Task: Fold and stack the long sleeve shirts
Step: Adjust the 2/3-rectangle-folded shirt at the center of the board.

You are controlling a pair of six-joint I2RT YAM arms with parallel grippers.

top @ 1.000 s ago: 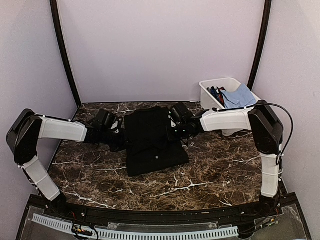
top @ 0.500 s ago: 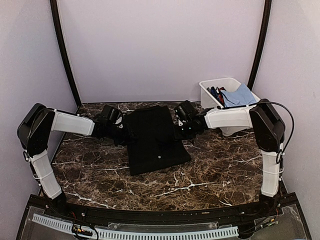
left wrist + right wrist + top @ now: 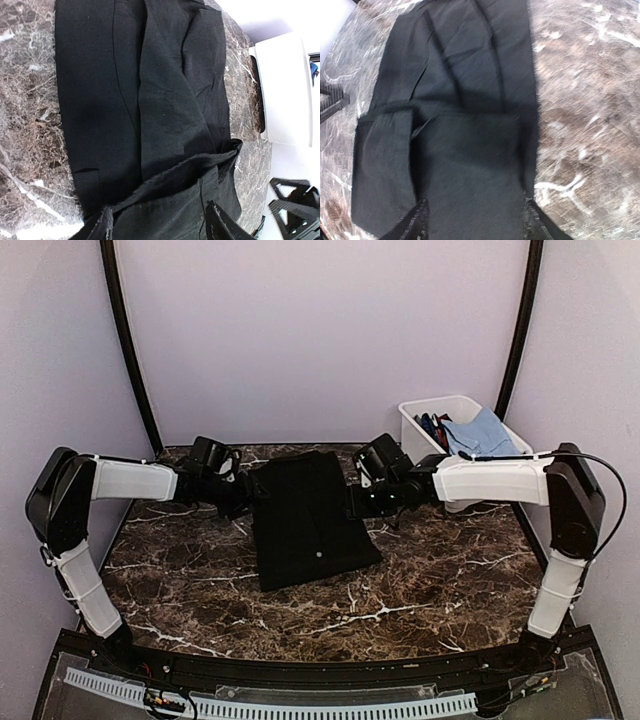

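Lying flat on the marble table, a little toward 12 o'clock from its centre, the black long sleeve shirt is folded into a long rectangle. The left gripper is at the shirt's 9 o'clock edge and the right gripper at its 3 o'clock edge. Both have their jaws apart, with nothing clamped. At 2 o'clock stands a white bin with blue cloth inside.
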